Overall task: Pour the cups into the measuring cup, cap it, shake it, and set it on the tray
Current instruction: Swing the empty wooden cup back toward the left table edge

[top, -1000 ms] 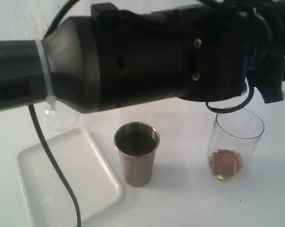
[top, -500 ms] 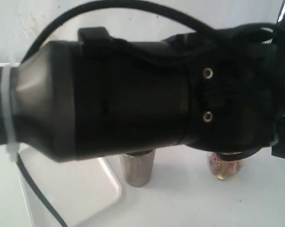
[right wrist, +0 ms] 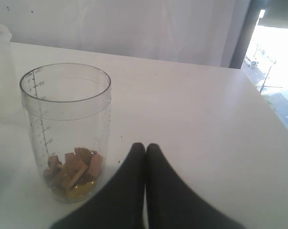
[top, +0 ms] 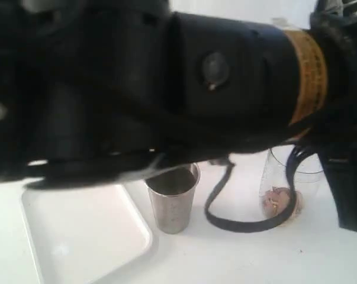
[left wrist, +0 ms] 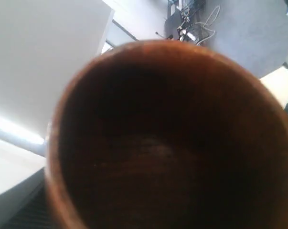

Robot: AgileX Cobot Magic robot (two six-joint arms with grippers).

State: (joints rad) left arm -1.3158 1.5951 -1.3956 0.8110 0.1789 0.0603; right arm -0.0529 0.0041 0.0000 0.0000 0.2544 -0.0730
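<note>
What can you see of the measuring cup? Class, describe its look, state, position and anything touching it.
The measuring cup is a clear plastic tumbler with a rounded bottom and graduation marks printed up one side. It stands upright on the white table, uncapped, its mouth open. At the bottom lie brown chunks over something yellowish; the rest of it is empty. Only the table touches it. The right gripper, shut, rests nearby, apart from it.
</note>
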